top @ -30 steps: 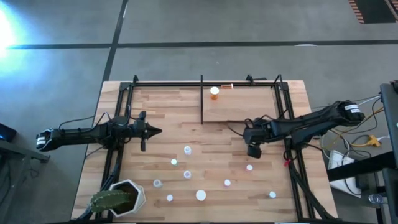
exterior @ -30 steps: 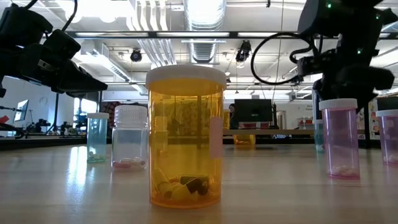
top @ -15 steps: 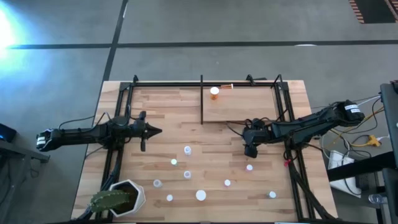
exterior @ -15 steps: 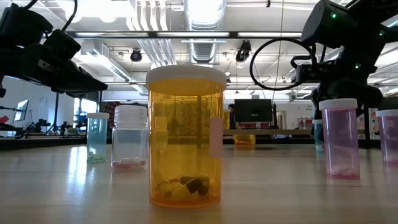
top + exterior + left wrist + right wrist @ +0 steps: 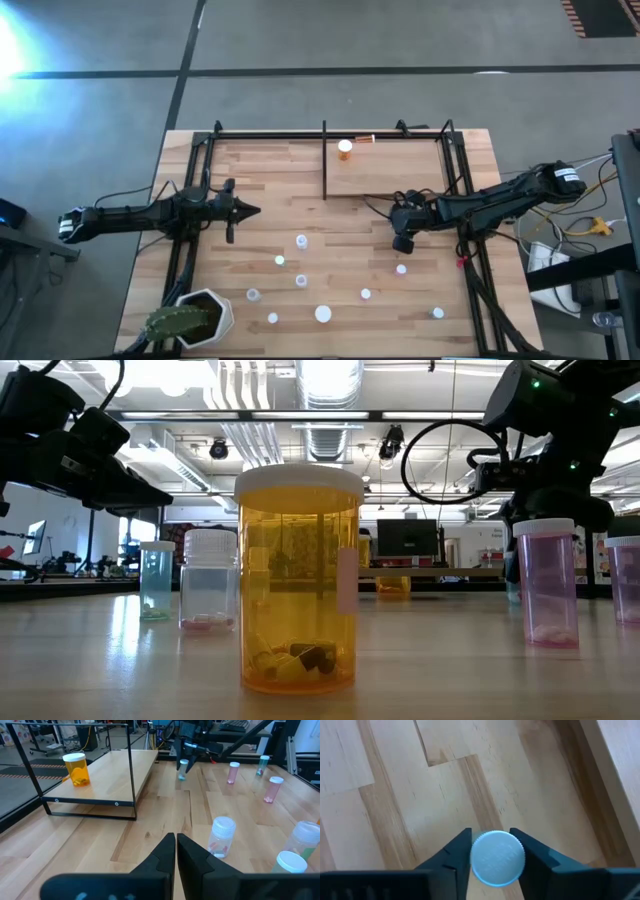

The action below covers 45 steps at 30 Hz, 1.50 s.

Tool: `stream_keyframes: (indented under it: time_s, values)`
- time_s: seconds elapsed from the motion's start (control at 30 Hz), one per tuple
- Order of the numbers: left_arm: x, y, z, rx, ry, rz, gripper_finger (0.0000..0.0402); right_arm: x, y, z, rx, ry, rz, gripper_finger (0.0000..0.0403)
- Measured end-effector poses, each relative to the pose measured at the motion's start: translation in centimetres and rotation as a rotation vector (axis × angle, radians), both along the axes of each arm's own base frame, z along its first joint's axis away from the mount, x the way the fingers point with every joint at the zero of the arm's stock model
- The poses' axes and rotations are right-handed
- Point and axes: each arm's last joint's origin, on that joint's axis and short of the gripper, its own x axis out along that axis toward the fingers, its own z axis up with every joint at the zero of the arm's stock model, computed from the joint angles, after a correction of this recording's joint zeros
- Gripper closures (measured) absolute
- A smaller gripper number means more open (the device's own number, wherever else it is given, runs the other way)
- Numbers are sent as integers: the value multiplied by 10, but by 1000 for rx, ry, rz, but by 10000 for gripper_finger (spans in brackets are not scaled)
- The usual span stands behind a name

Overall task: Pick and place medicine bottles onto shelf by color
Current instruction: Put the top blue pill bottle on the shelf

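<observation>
Right tool [image 5: 496,856] is down and closing on small white-capped teal bottle [image 5: 497,858] by its cap; shallow grip could slip on lift. Left tool [image 5: 176,851] clenched empty, idle.

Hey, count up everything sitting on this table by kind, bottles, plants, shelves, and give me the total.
Medicine bottles: 12, counting the one at the right tool
Cactus pot: 1
Shelf: 1
Total: 14
</observation>
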Motion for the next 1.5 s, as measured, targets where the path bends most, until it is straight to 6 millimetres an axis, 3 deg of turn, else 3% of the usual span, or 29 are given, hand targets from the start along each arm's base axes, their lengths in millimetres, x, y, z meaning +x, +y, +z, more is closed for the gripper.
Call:
stream_keyframes:
  time_s: [0.2, 0.37, 0.5, 0.7, 0.87, 1.07, 1.27, 1.5]
  values:
    - [0, 0, 0, 0, -1, 0, 402, 6, 1, 11, 3, -13, -3, 311]
    - [0, 0, 0, 0, -1, 0, 402, 20, -10, 39, -6, -42, -36, 296]
    - [0, 0, 0, 0, 0, 0, 402, 26, -39, 61, -45, -41, -84, 300]
    - [0, 0, 0, 0, -1, 0, 402, 17, -107, 80, -64, -59, -234, 308]
    - [0, 0, 0, 0, -1, 0, 402, -1, -156, 78, 25, -93, -358, 301]
    - [0, 0, 0, 0, 0, 0, 402, -15, -191, 68, 14, -60, -452, 300]
    - [0, 0, 0, 0, 0, 0, 402, -15, -207, 62, -4, -54, -463, 299]
    - [0, 0, 0, 0, 0, 0, 402, -13, -211, 58, -4, -51, -464, 298]
